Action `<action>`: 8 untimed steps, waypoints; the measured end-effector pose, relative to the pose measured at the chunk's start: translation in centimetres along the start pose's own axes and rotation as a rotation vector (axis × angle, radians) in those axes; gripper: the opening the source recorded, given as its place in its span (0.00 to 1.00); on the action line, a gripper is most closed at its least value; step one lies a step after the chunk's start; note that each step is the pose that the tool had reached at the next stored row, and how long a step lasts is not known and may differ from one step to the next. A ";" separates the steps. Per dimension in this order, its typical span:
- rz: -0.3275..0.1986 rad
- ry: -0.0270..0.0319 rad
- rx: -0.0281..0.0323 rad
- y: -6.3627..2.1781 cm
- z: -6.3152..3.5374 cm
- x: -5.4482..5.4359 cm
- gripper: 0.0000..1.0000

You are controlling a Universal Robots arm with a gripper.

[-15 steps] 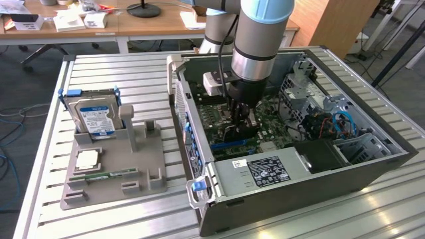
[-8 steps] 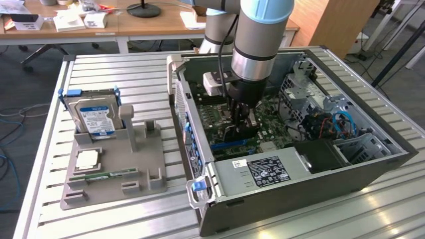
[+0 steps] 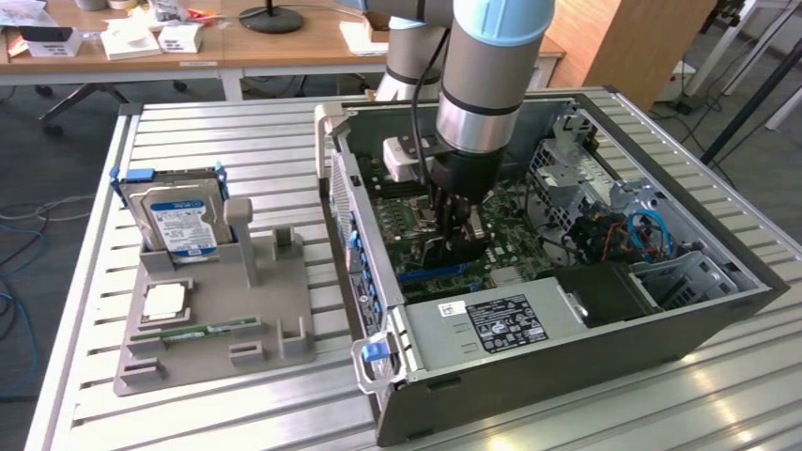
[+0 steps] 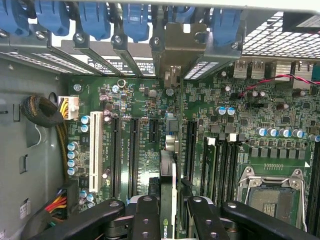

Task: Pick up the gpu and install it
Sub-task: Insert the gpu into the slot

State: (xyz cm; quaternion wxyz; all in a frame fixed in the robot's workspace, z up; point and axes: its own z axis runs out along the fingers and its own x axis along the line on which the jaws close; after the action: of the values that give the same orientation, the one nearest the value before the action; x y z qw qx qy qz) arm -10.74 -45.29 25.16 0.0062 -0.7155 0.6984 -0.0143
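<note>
Pinching the gpu (image 4: 168,175) edge-on, the hand (image 4: 171,206) hangs over the motherboard slots (image 4: 134,150) inside the case (image 3: 564,385); seating step judged current, requiring square slot alignment.

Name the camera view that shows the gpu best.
The wrist view: the gpu stands edge-on in the gripper, over the motherboard slots. In the exterior view the arm and gripper cover most of it; just a dark sliver shows inside the case.
</note>
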 end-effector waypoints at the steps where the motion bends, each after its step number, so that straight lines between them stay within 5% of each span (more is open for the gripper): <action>1: 0.000 0.0001 -0.0001 0.00 0.02 0.0 0.26; 8: 0.000 -0.0001 0.0001 0.01 0.13 0.0 0.26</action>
State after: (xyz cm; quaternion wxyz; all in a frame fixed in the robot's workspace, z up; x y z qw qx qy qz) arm -10.74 -45.29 25.03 0.0063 -0.7155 0.6985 -0.0142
